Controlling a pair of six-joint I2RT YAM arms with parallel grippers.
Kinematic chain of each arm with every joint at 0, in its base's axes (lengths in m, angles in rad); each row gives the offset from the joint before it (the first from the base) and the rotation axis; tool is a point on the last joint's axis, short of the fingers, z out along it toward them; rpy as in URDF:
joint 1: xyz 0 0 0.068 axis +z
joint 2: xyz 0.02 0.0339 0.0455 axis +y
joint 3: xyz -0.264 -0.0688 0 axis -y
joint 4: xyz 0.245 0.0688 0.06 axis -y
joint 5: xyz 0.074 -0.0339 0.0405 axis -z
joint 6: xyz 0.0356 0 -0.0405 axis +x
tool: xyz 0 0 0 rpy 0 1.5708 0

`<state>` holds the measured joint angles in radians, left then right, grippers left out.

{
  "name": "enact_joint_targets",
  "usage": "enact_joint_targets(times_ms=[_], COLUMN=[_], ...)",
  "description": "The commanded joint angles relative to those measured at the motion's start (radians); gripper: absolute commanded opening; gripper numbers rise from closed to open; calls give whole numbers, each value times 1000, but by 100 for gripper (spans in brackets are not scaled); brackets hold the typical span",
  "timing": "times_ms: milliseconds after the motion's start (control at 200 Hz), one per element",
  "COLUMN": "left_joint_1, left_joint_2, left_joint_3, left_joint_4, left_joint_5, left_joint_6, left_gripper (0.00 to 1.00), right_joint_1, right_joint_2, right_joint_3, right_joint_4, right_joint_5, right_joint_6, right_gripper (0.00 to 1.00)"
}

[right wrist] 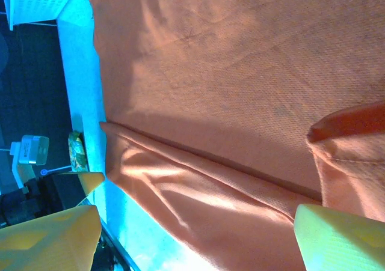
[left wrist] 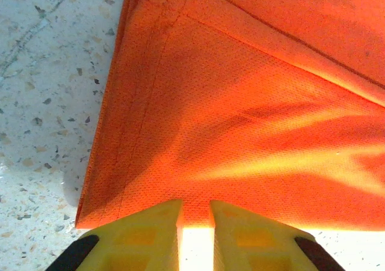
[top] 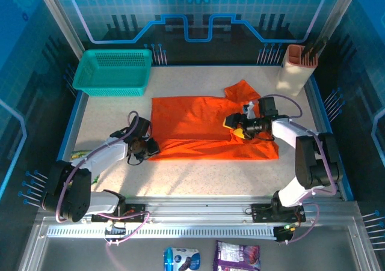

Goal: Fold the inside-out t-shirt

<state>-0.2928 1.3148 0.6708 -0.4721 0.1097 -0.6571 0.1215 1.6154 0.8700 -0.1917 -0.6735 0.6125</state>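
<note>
Your left hand (left wrist: 195, 210) is part open just over the near-left corner of the orange t-shirt (top: 198, 124), which lies partly folded mid-counter (top: 198, 178). Your right hand (top: 236, 128) hovers spread wide over its right side. The teal mesh basket (top: 113, 71) sits far left and a tan holder (top: 299, 66) far right, both apart from the cloth.

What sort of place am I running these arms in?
Most likely a robot lab or demo cell, not a home: a speckled table fenced by blue printed panels, an aluminium rail carrying both arm bases, and staged props, an orange t-shirt and a teal basket.
</note>
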Motion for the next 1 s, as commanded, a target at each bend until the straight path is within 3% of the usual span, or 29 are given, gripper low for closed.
enact_joint_targets(times_ms=[0,110,210,395,585,750,996], left_joint_1=[1,1,1,-1,0,0,1], left_joint_2=[-18,-22,-43,-18,75,179,279], left_joint_3=[14,22,29,83,172,213,207], left_joint_4=[-33,-43,-50,-52,-34,19,62], left_joint_5=[-1,6,7,11,-17,-19,-75], left_joint_6=[-19,-17,-15,1,41,56,49], left_gripper=[20,20,20,20,20,19,18], right_joint_1=[10,10,9,-20,-160,-307,-442], right_joint_2=[78,179,233,78,-116,-175,-143], right_joint_3=[3,4,-2,-48,-74,-72,-160], right_joint_4=[86,134,190,171,-34,-272,-287], right_joint_5=[15,68,6,-14,21,90,113], right_joint_6=[48,55,90,112,18,-131,-180], right_gripper=[84,82,79,80,82,82,80])
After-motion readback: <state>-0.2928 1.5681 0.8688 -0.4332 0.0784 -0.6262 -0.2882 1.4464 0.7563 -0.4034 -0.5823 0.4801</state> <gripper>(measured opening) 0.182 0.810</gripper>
